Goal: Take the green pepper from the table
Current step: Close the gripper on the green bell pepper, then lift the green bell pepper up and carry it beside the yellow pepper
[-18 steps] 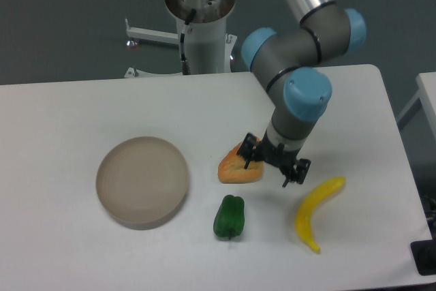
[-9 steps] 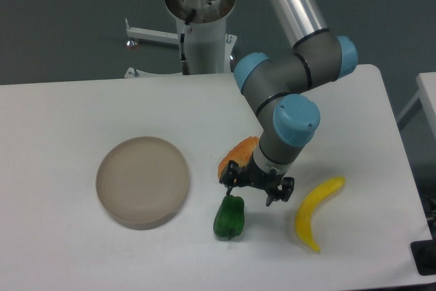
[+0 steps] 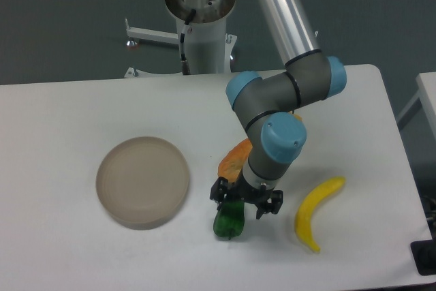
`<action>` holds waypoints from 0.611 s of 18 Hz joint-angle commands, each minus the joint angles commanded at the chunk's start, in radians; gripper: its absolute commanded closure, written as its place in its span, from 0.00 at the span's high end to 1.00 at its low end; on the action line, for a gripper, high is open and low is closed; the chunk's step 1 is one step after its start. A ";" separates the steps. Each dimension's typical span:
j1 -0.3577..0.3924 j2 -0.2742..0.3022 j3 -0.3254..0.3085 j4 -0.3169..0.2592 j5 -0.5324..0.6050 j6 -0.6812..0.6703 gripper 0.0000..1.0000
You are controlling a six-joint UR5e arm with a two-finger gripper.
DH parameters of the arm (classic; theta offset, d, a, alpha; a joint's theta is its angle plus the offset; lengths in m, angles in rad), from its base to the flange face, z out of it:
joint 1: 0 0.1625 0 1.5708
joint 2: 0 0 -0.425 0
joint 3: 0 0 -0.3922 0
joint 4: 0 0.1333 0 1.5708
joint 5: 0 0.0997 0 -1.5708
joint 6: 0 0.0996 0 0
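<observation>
A robot arm's gripper (image 3: pixel 244 202) hangs directly over the green pepper (image 3: pixel 228 223), which sits on the white table (image 3: pixel 61 134) near its front edge. The jaws stand apart, one black finger (image 3: pixel 219 193) on each side of the pepper's top. An orange-brown bread roll lies just behind, partly hidden by the wrist. A banana (image 3: pixel 315 210) rests to the right and a round beige bowl (image 3: pixel 142 180) to the left.

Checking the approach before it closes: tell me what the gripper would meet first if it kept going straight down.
Most likely the green pepper, directly under the open gripper; depth is hard to judge from one view.
</observation>
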 joint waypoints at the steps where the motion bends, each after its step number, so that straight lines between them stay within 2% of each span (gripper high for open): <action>1: -0.002 -0.002 0.000 0.000 0.000 0.000 1.00; 4: -0.008 -0.014 0.000 0.002 0.003 0.005 1.00; 9: -0.012 -0.017 0.003 0.012 0.012 0.006 0.40; 11: -0.008 0.004 0.008 0.012 0.011 0.009 0.23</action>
